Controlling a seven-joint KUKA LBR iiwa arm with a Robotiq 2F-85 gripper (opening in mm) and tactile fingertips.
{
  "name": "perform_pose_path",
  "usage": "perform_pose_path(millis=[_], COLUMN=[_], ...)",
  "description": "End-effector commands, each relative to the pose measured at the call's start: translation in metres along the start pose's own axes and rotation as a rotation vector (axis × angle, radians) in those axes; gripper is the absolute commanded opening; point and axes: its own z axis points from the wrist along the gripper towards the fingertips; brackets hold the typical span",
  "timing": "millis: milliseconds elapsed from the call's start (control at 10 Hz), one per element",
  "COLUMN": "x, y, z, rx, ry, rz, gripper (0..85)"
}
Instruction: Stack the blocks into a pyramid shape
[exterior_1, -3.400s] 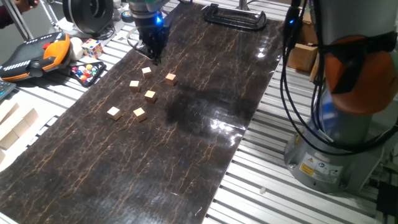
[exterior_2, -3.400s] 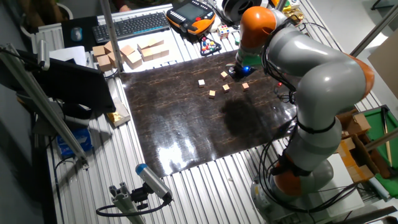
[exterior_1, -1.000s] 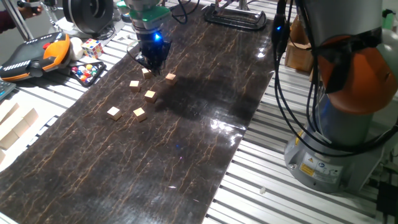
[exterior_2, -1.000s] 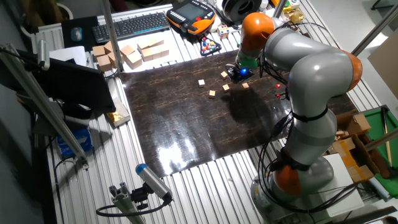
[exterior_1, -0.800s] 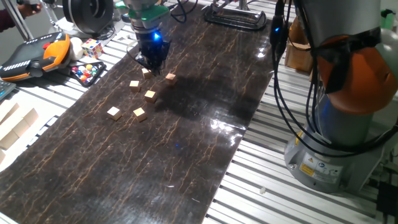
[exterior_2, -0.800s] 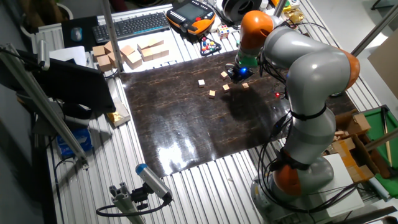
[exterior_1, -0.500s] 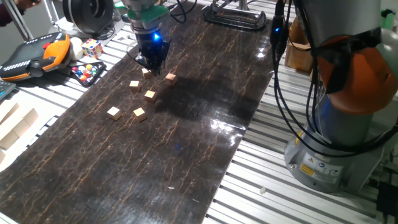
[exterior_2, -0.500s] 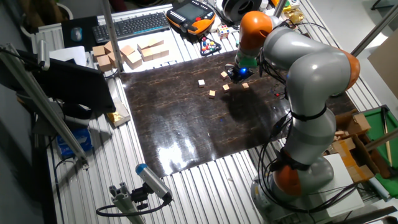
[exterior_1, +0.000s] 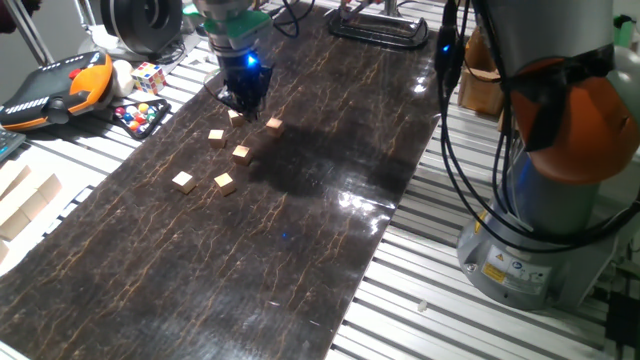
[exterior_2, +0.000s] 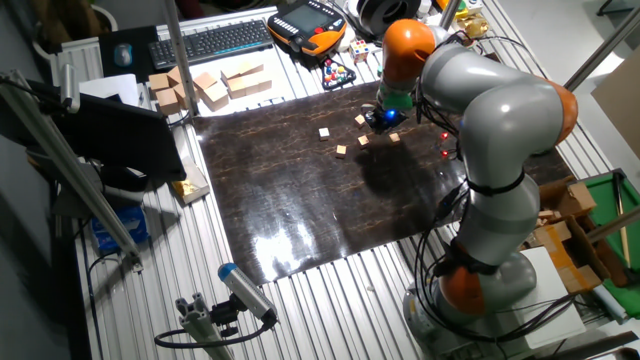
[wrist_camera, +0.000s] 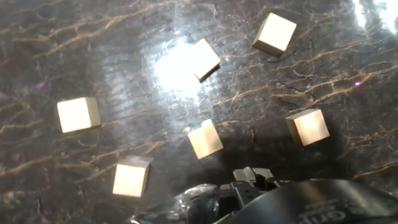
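Almost nothing moved: the arm (exterior_1: 560, 110) shifted slightly, its gripper (exterior_1: 243, 97) low over the dark mat (exterior_1: 300, 200), jaws shut. Six blocks (wrist_camera: 205, 139) lie scattered, unstacked; a triangular rack holds coloured balls.

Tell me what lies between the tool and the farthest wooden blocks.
Another block lies between the tool and the far pair, seen in the fixed view beside the arm's base.
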Motion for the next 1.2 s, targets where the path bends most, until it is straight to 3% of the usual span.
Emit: perform_pose_path(millis=[0, 400, 1100], x=[-0.003, -0.024, -0.041], y=[0.002, 0.008, 0.016], z=[0.003, 0.020, 0.037], rx=[-0.008, -0.039, -0.046], ry=[0.000, -0.014, -0.049], rz=[0.029, 0.122, 0.263], gripper=[0.7, 0.7, 0.7])
